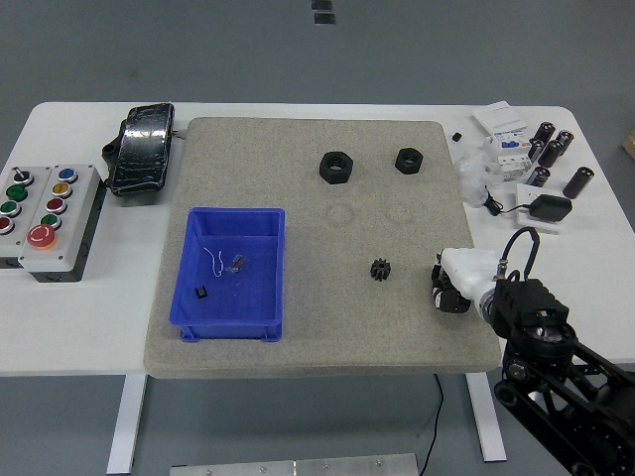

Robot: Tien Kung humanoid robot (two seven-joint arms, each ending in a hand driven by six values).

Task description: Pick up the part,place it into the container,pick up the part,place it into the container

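Grey felt mat (298, 327) carries the container and some small parts: the black gear part (378, 269) sits right of the blue container (234, 332), untouched. My right hand (458, 281) hovers just beyond it; I cannot tell its fingers. The small gear lies left of the hand.

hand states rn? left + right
Left hand: not in view.
Right hand: low over the mat's right edge, right of the small gear; open or shut cannot be told.
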